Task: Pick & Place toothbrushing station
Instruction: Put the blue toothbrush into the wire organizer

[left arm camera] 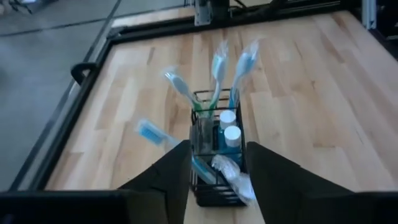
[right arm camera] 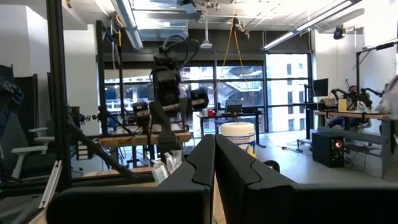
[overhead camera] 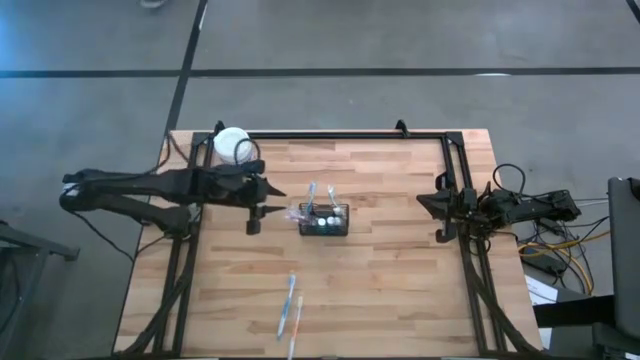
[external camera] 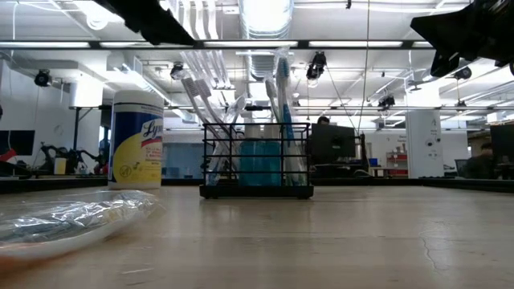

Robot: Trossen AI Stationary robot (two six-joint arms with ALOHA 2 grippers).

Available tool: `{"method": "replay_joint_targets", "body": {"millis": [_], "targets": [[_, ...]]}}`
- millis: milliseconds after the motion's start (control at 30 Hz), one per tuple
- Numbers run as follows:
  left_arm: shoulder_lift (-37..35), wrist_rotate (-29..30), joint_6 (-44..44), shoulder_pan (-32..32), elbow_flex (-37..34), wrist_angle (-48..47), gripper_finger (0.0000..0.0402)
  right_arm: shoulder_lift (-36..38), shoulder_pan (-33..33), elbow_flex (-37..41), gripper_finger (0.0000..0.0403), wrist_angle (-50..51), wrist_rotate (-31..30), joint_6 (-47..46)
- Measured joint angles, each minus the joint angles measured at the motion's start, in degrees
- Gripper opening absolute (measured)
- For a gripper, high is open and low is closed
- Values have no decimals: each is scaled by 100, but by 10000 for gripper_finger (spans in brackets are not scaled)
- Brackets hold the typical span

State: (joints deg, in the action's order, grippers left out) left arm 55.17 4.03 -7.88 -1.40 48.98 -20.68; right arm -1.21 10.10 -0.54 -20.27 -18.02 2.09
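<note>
The mesh holder (overhead camera: pixel 325 219) is seen upright near the middle of the table (overhead camera: pixel 400 290), stocked with toothbrushes and small bottles. The left gripper (overhead camera: pixel 262 206) hangs just beside it, on its left, fingers parted partway and empty (the holder's near end is framed between them in the left wrist view). The holder's long axis appears to run straight on from that gripper. The right gripper (right arm camera: pixel 214 163), fingers pressed together, is parked well apart at the table's right edge.

Black wire-mesh toothbrushing station (overhead camera: pixel 325 220), probably matt metal, on a smooth pale wood-plank table (overhead camera: pixel 390 270), glossy clear plastic wrap (external camera: pixel 72 217) beside it, matt dark left end effector (left arm camera: pixel 214 180)
</note>
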Motion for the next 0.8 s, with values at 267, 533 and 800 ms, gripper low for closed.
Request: {"method": "replay_joint_targets", "body": {"millis": [267,533,800], "targets": [[-1573,-52,-119,65,-117,-357,124,0,-1,0,8,10,0,-19],[-3575,-54,105,67,-1573,155,10,0,-1,0,8,35,0,-44],[-4975,-107,76,74,-3133,1229,5,-13,-1,0,8,39,0,-63]]}}
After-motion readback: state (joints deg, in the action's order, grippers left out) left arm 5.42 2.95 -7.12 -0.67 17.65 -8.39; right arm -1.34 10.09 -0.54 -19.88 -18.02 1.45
